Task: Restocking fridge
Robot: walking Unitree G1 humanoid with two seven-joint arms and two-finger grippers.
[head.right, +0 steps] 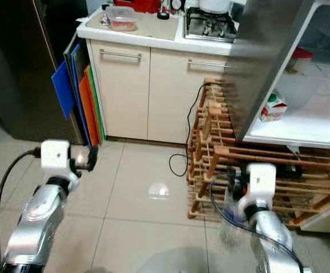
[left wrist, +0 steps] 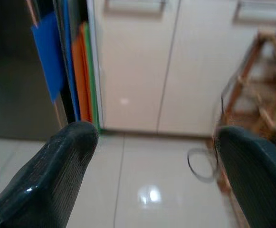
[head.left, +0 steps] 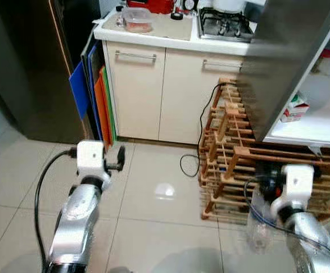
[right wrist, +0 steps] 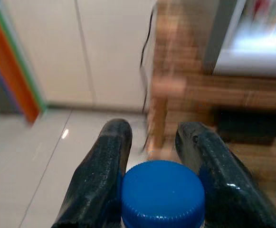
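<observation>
The clear bottle held by the right gripper is hard to make out from the head views, where only a faint transparent body is seen hanging below the wrist, in front of the wooden rack. In the right wrist view its blue cap is shown plainly, cut off at the frame edge, with the two black fingers pressed against it on either side, so the gripper is clamped on the bottle's neck. The background there is blurred.

Ahead of and above that gripper, the open fridge is seen, with a small carton on its white shelf; the steel door is cropped by the frame.

The left gripper is held out over the tiled floor, its fingers spread wide apart with nothing between them. Beyond it stand cream cabinets and coloured boards leaning beside them.
</observation>
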